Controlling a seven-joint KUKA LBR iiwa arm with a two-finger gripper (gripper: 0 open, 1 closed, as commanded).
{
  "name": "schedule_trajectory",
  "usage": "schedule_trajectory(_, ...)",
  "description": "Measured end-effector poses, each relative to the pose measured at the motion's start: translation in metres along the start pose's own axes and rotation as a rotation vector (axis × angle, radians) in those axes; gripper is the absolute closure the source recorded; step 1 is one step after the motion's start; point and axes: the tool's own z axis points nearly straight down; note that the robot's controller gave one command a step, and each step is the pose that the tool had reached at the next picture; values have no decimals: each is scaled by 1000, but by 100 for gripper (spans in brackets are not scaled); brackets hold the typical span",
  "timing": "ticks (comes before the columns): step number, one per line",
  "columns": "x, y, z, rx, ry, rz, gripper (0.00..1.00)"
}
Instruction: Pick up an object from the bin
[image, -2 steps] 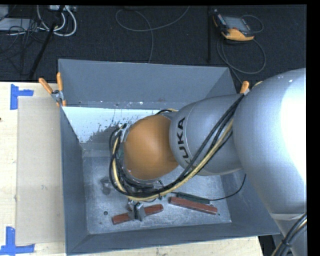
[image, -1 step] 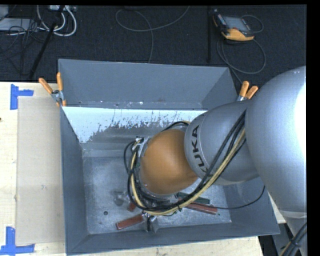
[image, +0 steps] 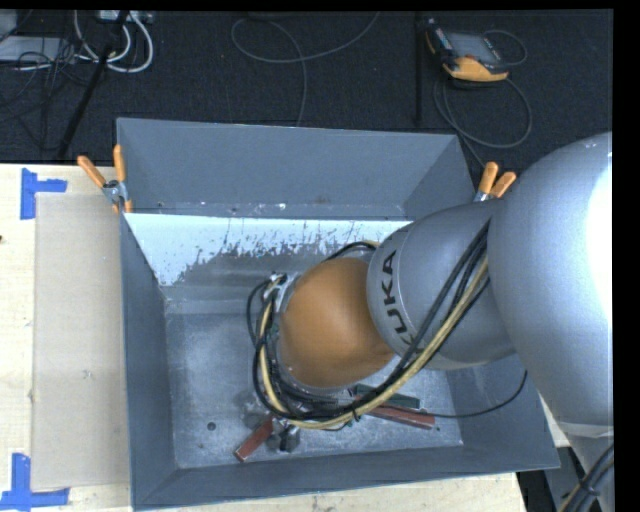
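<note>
Silver arm and orange wrist cover blocking my view, gripper low over the front floor of the bin, how wide it stands I cannot tell, reddish-brown stick just beside it, dark-red flat piece further right

One camera looks down on the grey metal bin from above, tipped somewhat to one side, so the far wall shows as a broad slope at the top and the near rim runs close to the bottom edge. The bin takes up most of the view. The arm enters from the right, its silver body large and near the lens, its orange wrist cover over the bin's bottom. Beyond the far wall lies dark floor with cables.
</note>
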Motion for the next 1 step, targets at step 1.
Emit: schedule_trajectory(1,-24,-26,-157,5,-9,87,100)
